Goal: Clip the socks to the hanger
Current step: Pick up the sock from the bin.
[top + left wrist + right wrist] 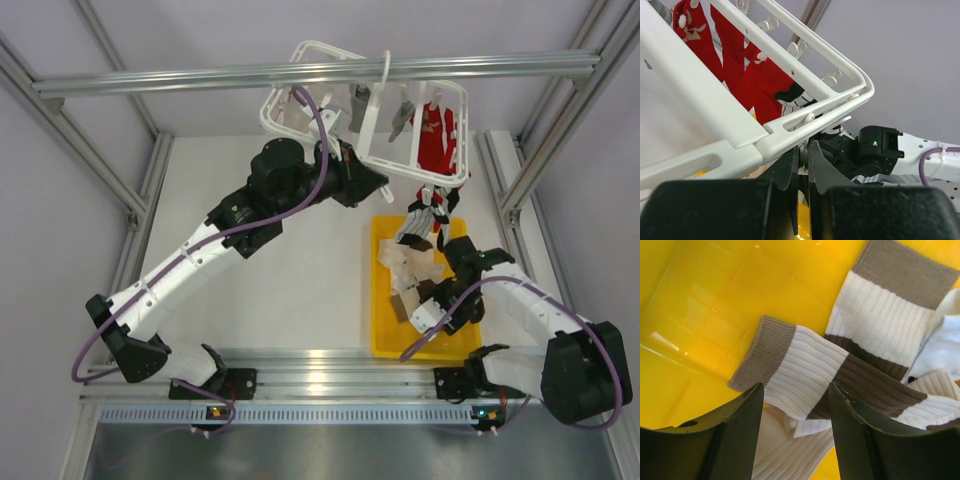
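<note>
Dark fingers of the right gripper [795, 405] stood apart just over the yellow tray [715, 300], holding nothing; between them, lower down, lay a cream band of one of the socks [805, 367]. That sock was cream with dark brown bands and rested across others of the same kind; all of them were heaped in the tray's middle and far half, and bare yellow floor showed on the side nearer the arm bases. From above, the pile [410, 265] sat wholly inside the tray [385, 330], with the right gripper [425, 295] over its near edge. Beyond the tray's far end and above it hung the hanger [275, 105], tilted, with a red garment [435, 135] clipped at the corner over the tray; a dark-and-white striped piece [425, 215] dangled from there to the tray's far rim. The left gripper [802, 165] was beyond the tray's far left corner, fingers together with only a slit between them, tips up against the hanger's [700, 100] rail; whether they pinched anything could not be told.
</note>
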Available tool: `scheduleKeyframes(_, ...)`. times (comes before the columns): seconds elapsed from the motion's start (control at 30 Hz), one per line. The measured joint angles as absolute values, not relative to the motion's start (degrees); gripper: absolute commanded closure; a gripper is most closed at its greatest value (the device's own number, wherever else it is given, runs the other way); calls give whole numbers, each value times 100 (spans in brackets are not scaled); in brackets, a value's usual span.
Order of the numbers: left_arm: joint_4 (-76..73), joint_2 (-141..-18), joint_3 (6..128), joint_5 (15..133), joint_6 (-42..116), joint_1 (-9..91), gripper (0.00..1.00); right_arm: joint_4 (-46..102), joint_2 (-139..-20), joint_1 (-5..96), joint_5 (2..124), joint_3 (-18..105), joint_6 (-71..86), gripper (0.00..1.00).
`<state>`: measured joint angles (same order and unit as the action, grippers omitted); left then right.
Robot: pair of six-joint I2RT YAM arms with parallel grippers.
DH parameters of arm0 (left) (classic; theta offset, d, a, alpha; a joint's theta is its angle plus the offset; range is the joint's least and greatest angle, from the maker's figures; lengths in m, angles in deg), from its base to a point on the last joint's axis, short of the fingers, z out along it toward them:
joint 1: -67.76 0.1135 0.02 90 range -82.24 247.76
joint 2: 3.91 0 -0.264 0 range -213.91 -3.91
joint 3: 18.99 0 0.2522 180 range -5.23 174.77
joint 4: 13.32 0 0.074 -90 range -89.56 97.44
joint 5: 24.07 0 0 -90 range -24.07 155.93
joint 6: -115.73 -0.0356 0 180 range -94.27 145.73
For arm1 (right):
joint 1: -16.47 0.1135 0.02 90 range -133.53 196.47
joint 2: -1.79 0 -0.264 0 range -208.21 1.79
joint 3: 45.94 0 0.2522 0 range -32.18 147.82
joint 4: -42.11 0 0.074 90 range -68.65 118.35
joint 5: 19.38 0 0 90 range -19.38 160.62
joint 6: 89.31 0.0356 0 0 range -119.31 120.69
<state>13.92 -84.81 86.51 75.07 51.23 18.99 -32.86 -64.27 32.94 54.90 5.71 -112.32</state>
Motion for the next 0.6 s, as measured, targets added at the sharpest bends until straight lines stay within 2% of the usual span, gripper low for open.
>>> scheduleKeyframes(0.2, 1392, -8481, 8651, 7510, 5136, 1903, 100, -3151, -6514, 3502, 5594, 315, -11237, 48)
scheduleKeyframes(0.33, 1392, -8483, 8651, 7510, 5140, 1906, 100, -3061, -6715, 3681, 5629, 230, -11252, 55)
scheduleKeyframes(0.43, 1394, -8483, 8651, 7529, 5140, 1923, 100, -3068, -6853, 3738, 5660, 278, -11243, 67)
scheduleKeyframes(0.57, 1398, -8483, 8651, 7536, 5145, 1930, 100, -3059, -7043, 3749, 5608, 415, -11241, 100)
scheduleKeyframes(0.6, 1398, -8483, 8651, 7538, 5145, 1932, 100, -3059, -7056, 3751, 5581, 431, -11252, 100)
